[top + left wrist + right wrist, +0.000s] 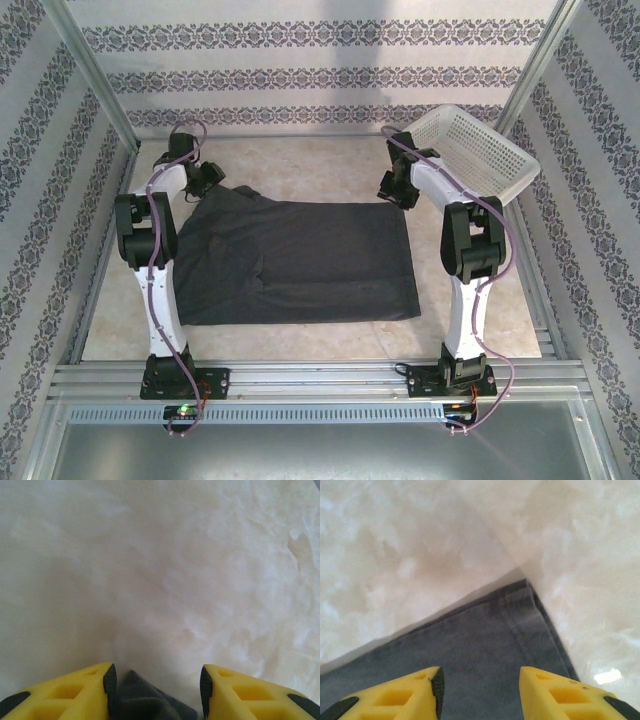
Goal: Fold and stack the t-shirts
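A dark charcoal-grey t-shirt (300, 262) lies spread flat on the pale table, its hem to the right and its sleeves to the left. My left gripper (207, 177) hangs at the shirt's far left corner. In the left wrist view it (157, 692) is open, and a raised tip of grey cloth (142, 700) sits between the yellow fingers, close to the left pad. My right gripper (398, 187) hovers over the far right hem corner (525, 592). In the right wrist view it (481, 692) is open above the flat cloth.
A white plastic mesh basket (478, 150) rests tilted at the back right, beside the right arm. Metal frame posts and patterned walls close in the table on three sides. Bare marbled tabletop (300, 165) lies beyond the shirt.
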